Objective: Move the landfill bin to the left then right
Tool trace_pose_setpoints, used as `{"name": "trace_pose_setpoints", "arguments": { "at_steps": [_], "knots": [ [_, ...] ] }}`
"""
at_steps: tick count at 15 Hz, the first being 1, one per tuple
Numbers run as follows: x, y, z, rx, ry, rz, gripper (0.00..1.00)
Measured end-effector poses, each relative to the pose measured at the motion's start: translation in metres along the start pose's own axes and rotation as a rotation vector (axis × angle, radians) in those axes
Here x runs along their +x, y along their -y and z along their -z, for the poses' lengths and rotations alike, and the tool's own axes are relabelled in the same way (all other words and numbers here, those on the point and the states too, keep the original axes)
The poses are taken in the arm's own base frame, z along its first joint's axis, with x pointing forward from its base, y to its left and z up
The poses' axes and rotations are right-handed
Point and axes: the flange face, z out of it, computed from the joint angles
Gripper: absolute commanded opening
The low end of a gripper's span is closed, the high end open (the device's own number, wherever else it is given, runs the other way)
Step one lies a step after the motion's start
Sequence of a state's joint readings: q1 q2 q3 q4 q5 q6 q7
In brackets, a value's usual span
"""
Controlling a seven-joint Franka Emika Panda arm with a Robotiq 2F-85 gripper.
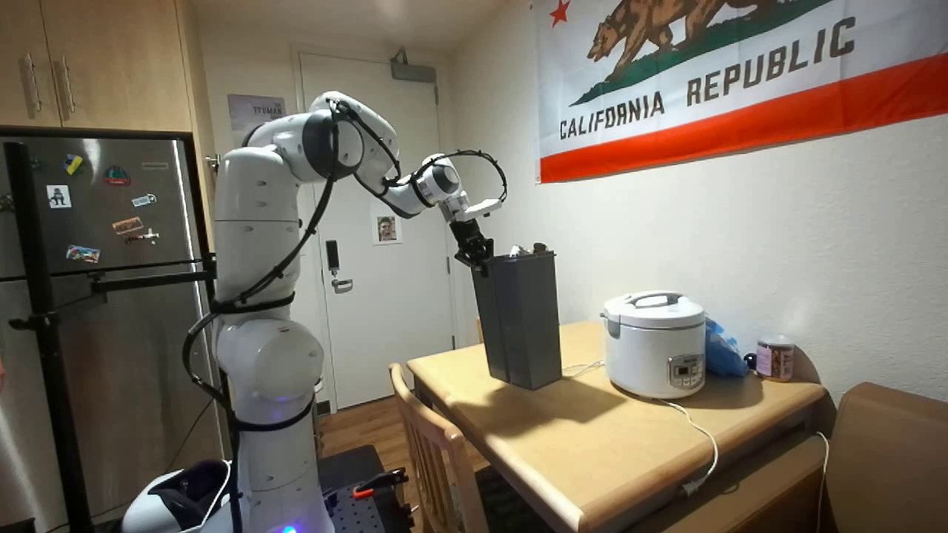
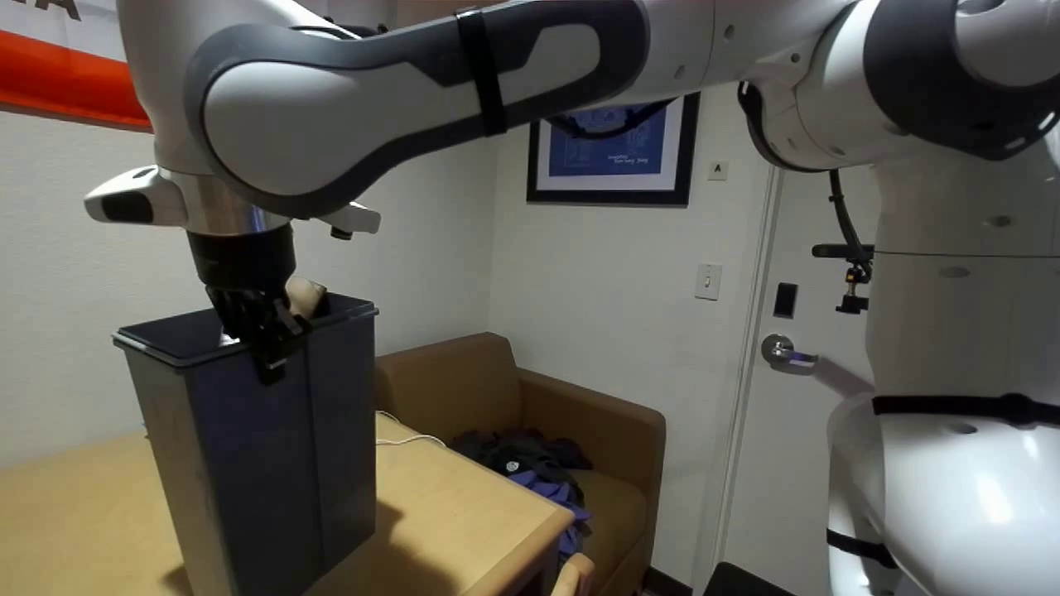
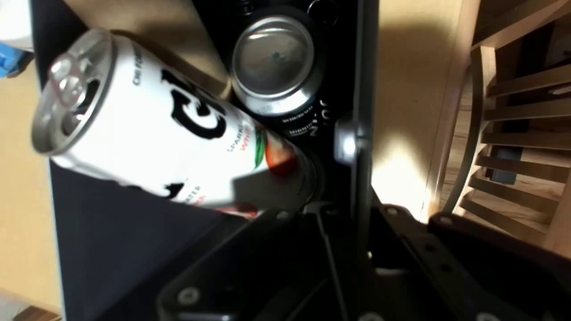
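Observation:
The landfill bin (image 1: pixel 521 322) is tall, narrow and dark grey. It stands over the wooden table in both exterior views (image 2: pixel 258 463), leaning slightly. I cannot tell whether its base fully touches the table. My gripper (image 1: pixel 481 260) is at the bin's top edge and points down; it also shows in an exterior view (image 2: pixel 272 352). In the wrist view the bin's rim (image 3: pixel 365 89) runs between the fingers (image 3: pixel 357 214), one inside and one outside, and they look shut on it. Inside the bin lie a white can (image 3: pixel 178 129) and a dark can (image 3: pixel 276 67).
A white rice cooker (image 1: pixel 655 348) with a cord stands on the table (image 1: pixel 541 451), right of the bin. A blue bag (image 1: pixel 722 348) and a jar (image 1: pixel 775 359) are behind it. A wooden chair (image 1: pixel 437 444) stands at the table's near side. A brown armchair (image 2: pixel 596 414) holds clothes.

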State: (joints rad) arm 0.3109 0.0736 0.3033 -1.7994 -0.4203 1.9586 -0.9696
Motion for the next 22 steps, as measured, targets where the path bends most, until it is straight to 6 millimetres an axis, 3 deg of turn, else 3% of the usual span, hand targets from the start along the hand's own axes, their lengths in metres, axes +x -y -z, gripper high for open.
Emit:
{"name": "trace_pose_setpoints", "arguments": {
  "at_steps": [5,13,20,22],
  "knots": [
    [0.021,-0.023,0.016,-0.036,-0.048,0.059,0.02],
    [0.066,-0.045,-0.011,0.035,-0.128,0.129,0.02],
    [0.090,-0.048,-0.016,0.049,-0.143,0.153,0.02],
    [0.090,-0.049,-0.016,0.052,-0.143,0.154,0.33]
  ]
}}
